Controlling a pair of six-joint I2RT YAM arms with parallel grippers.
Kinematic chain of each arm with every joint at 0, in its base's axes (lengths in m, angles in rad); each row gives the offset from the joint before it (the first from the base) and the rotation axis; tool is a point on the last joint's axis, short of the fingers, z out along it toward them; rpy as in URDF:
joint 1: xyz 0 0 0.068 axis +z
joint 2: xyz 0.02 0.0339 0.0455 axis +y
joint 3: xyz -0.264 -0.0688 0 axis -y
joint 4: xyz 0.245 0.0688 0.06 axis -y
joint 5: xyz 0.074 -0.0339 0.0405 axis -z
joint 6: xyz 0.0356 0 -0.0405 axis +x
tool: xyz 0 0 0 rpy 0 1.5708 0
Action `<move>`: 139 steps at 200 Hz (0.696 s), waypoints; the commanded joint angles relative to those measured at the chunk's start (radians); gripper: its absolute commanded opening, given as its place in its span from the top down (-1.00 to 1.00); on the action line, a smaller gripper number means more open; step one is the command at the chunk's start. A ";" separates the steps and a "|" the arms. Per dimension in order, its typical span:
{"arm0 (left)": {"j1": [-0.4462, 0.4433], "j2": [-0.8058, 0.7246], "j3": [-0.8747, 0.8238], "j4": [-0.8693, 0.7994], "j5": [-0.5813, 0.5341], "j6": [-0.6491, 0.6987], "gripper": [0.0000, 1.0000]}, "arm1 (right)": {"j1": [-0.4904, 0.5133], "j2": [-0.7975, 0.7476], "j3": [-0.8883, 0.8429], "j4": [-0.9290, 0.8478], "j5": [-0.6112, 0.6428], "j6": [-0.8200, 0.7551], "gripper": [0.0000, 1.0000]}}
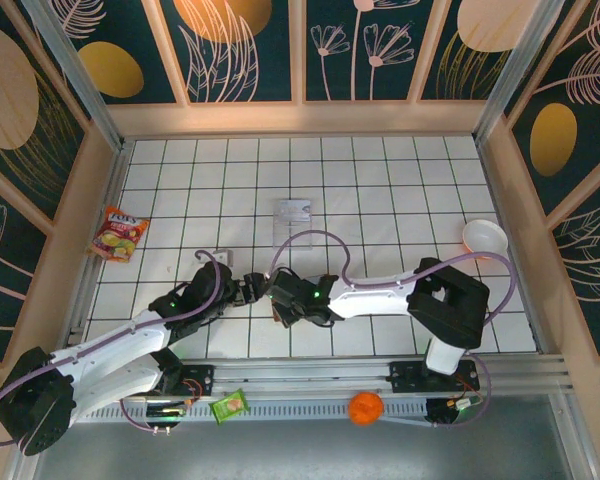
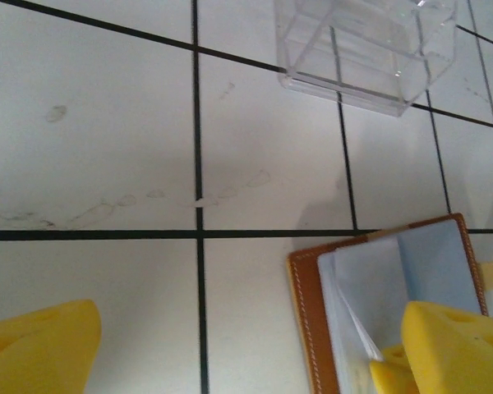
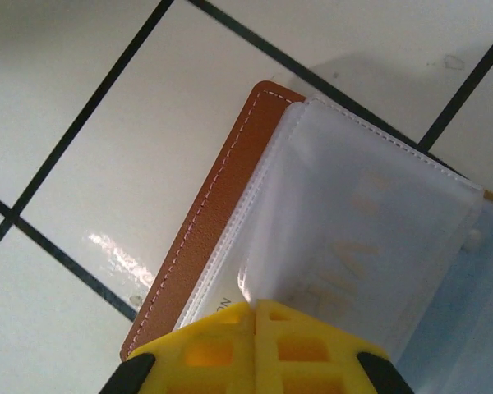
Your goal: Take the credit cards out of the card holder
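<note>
The card holder (image 3: 205, 222) lies open on the white tiled table, brown leather edge out, its clear sleeves fanned up. Inside one sleeve sits a pale credit card (image 3: 353, 246) with faint raised letters. My right gripper (image 3: 255, 305) is shut, its yellow tips pinching the lifted near edge of a sleeve. In the left wrist view the card holder (image 2: 308, 320) is at lower right, its pale sleeves (image 2: 394, 279) standing up. My left gripper (image 2: 251, 316) is open wide, and its right finger (image 2: 456, 345) rests over the holder's inner side. Both grippers (image 1: 248, 290) (image 1: 280, 297) meet at the table's near middle.
A clear plastic tray (image 1: 293, 212) (image 2: 366, 49) stands a little beyond the holder. A snack packet (image 1: 118, 233) lies at the left edge and a white bowl (image 1: 483, 237) at the right. A green packet (image 1: 230, 405) and an orange object (image 1: 364, 408) sit on the near rail.
</note>
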 commanded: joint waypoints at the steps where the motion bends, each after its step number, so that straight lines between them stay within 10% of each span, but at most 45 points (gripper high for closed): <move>1: 0.004 0.016 -0.027 0.100 0.109 0.014 -0.63 | -0.041 -0.067 -0.063 0.104 -0.057 0.063 1.00; 94: -0.051 0.286 -0.014 0.359 0.288 -0.011 0.64 | -0.093 -0.112 -0.155 0.266 -0.213 0.133 1.00; 139: -0.055 0.364 0.006 0.381 0.311 -0.006 0.78 | -0.096 -0.119 -0.163 0.269 -0.224 0.135 1.00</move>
